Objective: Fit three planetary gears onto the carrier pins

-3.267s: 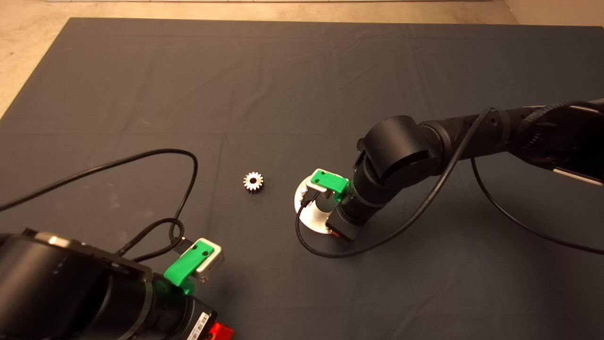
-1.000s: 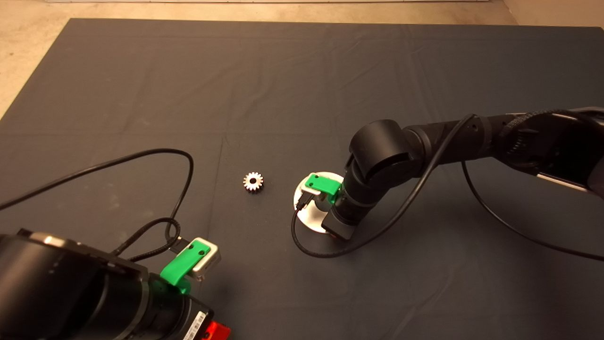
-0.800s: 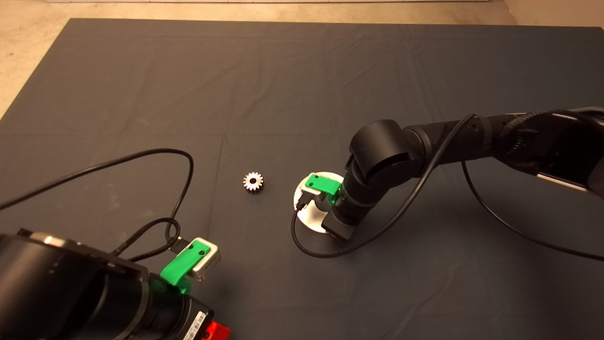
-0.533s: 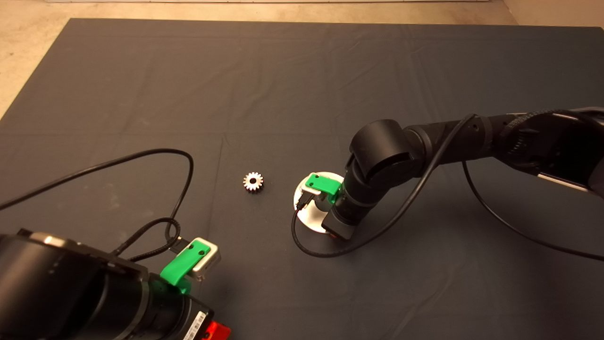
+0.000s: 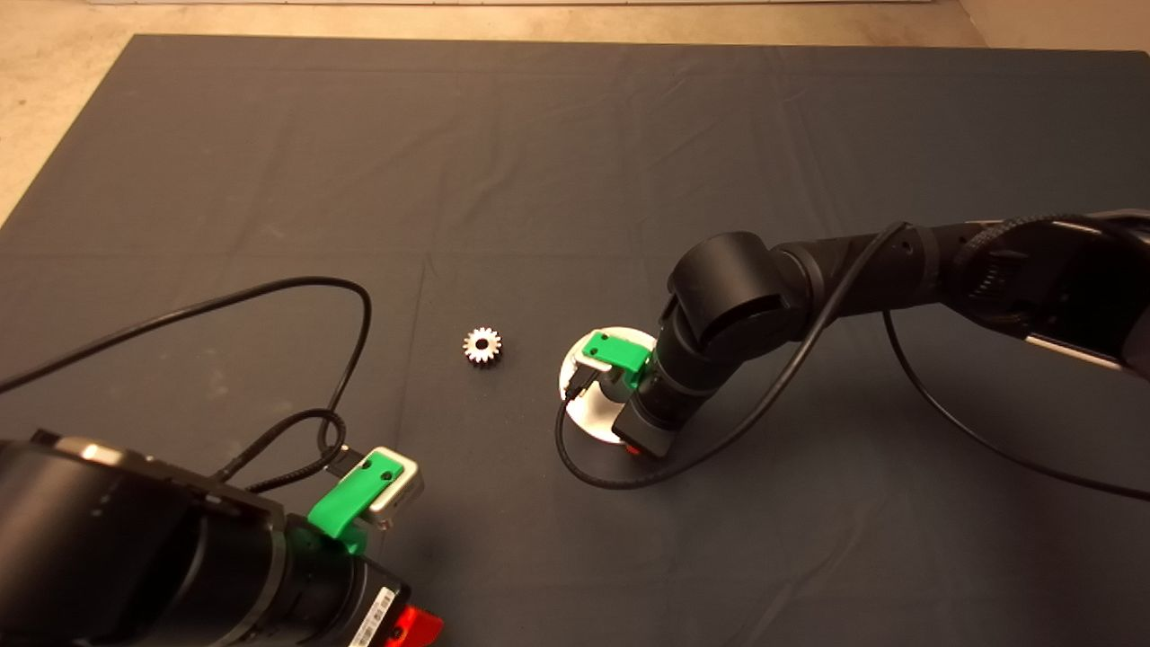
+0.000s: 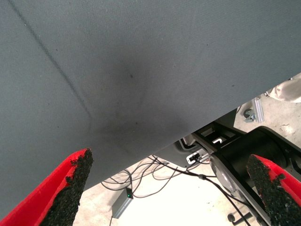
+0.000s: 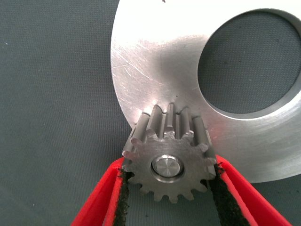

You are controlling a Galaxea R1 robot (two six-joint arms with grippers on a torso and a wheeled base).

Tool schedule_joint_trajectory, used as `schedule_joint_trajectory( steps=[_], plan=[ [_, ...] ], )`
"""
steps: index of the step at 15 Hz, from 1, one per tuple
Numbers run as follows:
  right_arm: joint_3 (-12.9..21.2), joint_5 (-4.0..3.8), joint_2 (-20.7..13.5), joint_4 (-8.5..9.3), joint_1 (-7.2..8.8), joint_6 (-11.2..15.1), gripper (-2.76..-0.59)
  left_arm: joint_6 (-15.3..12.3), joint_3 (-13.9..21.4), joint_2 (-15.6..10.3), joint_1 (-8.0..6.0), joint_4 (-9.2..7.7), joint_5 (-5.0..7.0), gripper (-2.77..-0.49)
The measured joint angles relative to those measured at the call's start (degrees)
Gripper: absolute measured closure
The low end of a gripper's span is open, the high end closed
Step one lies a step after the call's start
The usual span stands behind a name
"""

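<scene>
Planetary gear (image 7: 168, 157) sits between the right claw's (image 7: 168, 197) two red fingers, its bore filled by the round silver end of a carrier pin (image 7: 166, 167), so its axis runs along the pin, standing up from the flat disc (image 7: 150, 70). It is grey steel, with straight teeth all round and faint machining marks on its flat face. The black pads touch the teeth on either side, but the right claw is letting go of this gear, its fingers only as far apart as the gear is wide. The gear stands near the disc's rim; the shiny, lightly scratched disc has a large central hole (image 7: 249, 61) through which the dark mat (image 5: 575, 162) shows. No other pin can be seen in the right wrist view.

From above, the right arm comes in from the right and bends down over the disc (image 5: 584, 413), hiding most of it; a red fingertip (image 5: 634, 448) peeks out at the disc's lower edge. A second planetary gear (image 5: 482, 345) lies flat on the mat well apart to the left of the disc, bore pointing up, bright and silvery.

The left claw (image 6: 169, 188) waits at the lower left over the desk's edge, its fingers spread wide and holding nothing, with floor and cables (image 6: 155, 176) showing beyond the mat.
</scene>
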Motion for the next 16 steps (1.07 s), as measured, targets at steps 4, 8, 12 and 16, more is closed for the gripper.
schedule_joint_trajectory(
  steps=[4, 8, 12, 16],
  plan=[
    [0.88, 0.09, -0.85, -0.27, -0.16, 0.02, -1.43, 0.00, 0.00, 0.02, 0.00, -0.02, -0.01, -2.36],
    [2.28, 0.11, -1.32, -0.30, -0.14, 0.16, -1.62, 0.00, 0.00, 0.02, 0.00, -0.02, -0.01, -2.36],
    [3.96, 0.11, -1.58, -0.31, 0.24, 0.24, -1.82, 0.00, 0.00, 0.18, 0.00, 0.00, -0.01, -2.36],
    [6.00, 0.20, -2.69, -0.30, 4.55, 0.90, -2.02, -0.25, 0.00, 0.21, 0.00, -0.02, -0.01, -2.36]
  ],
)
